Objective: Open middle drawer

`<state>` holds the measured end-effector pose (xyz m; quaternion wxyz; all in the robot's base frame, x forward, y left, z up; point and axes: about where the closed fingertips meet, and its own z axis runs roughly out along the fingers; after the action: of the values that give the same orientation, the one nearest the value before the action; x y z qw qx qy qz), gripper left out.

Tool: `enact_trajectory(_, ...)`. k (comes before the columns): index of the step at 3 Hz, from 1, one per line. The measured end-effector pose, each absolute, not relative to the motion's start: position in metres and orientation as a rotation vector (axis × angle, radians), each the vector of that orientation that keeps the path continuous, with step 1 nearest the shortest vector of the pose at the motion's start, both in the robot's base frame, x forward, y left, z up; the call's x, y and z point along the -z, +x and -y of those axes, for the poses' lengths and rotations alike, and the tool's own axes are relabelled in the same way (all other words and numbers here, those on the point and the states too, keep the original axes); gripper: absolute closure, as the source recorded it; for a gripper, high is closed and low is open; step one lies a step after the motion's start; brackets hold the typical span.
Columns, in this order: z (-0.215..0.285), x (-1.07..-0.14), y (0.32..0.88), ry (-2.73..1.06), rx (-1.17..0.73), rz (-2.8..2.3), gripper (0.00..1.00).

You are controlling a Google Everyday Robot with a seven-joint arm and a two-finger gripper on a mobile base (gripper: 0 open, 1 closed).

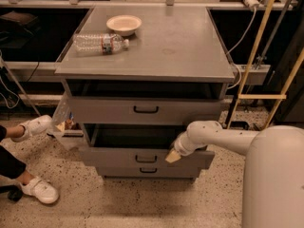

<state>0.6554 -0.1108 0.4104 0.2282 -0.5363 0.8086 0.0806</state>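
The grey cabinet (pixel 142 56) has three drawers. The middle drawer (pixel 114 156) is pulled partly out, its dark interior (pixel 128 137) shows, and its front overhangs the bottom drawer. Its small black bar handle (pixel 146 159) sits at the centre of the front. My gripper (pixel 173 155) is at the upper edge of that drawer front, just right of the handle, with the white arm (pixel 213 134) reaching in from the right.
The top drawer (pixel 142 110) stands slightly out, and the bottom drawer (pixel 148 171) is mostly covered. A plastic bottle (pixel 100 43) and a white bowl (pixel 123 23) lie on the cabinet top. A person's white shoes (pixel 34 126) are on the floor at left. My white upper arm fills the lower right.
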Motion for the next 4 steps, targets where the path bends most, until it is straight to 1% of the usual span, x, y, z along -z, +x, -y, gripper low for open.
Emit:
enact_trajectory(1,0.111,-0.410,0.655,-1.477,-0.222,-2.227,1.00)
enact_trajectory(3,0.111,-0.418,0.631,-1.464,-0.198,-2.193,1.00)
enact_trajectory(4,0.111,-0.418,0.631,-1.464,-0.198,-2.193,1.00)
